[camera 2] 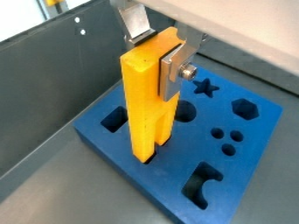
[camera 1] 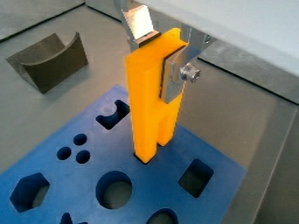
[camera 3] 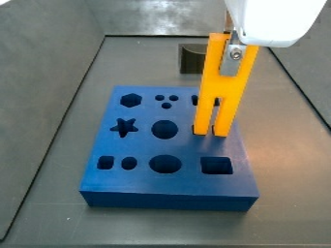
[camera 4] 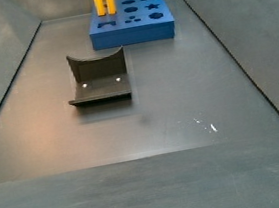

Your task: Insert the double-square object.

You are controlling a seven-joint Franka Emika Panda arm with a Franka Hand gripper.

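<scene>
Since my gripper (camera 1: pixel 167 54) is clamped on top of the double-square object (camera 3: pixel 216 87), upright mid-frame in a side view, its prongs look partway into the blue block (camera 3: pixel 142 160); pushing down and letting go remain.

Two-finger gripper (camera 1: pixel 163 54) over the blue block: flat silver metal plate jaws fastened with a round screw (camera 1: pixel 190 74), beneath a smooth white glossy wrist housing (camera 3: pixel 274 19).

The work area is a dull grey metal floor (camera 4: pixel 156 103) enclosed by low sloping grey walls (camera 4: pixel 4 89) (seams visible at the corners). Faint specks, possibly light reflections, mark the floor near one edge.
</scene>
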